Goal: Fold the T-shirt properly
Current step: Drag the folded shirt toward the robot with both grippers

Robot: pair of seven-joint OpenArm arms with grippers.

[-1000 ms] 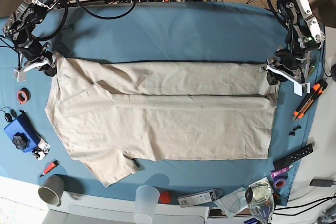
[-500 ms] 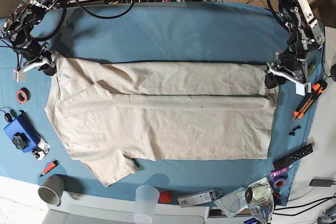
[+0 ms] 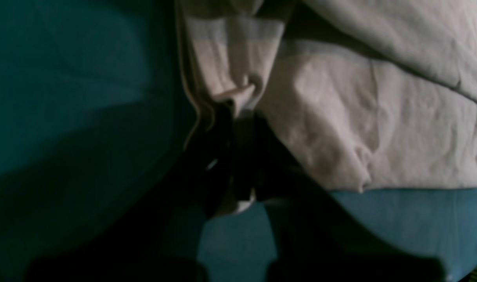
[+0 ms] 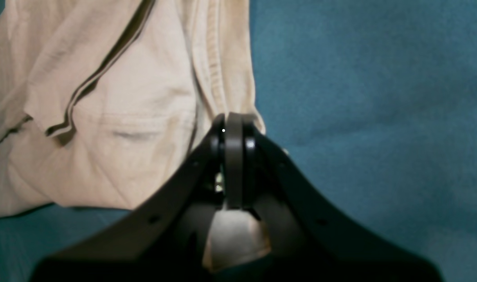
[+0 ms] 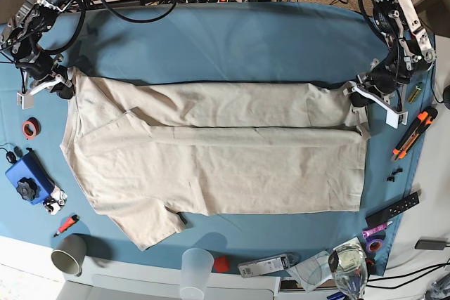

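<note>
The beige T-shirt [image 5: 225,166] lies spread sideways on the blue tablecloth [image 5: 246,40], with its far long edge folded over toward the middle. A sleeve sticks out at the near left. My left gripper [image 5: 357,96] is at the shirt's far right corner. In the left wrist view it [image 3: 240,117] is shut on a bunched fold of the shirt [image 3: 359,117]. My right gripper [image 5: 60,86] is at the far left corner. In the right wrist view it [image 4: 232,119] is shut on the hemmed edge of the shirt [image 4: 125,117].
On the left lie a red tape roll [image 5: 29,128], a blue device [image 5: 27,177] and a red marker [image 5: 65,224]. A grey cup [image 5: 69,253], a clear cup [image 5: 197,266] and a glass [image 5: 348,265] stand along the near edge. An orange knife [image 5: 416,131] and a black bar [image 5: 394,209] lie at right.
The left gripper has closed on its corner of the shirt, while the right gripper has barely moved. The left gripper also moved a little inward, and the right corner is slightly raised.
</note>
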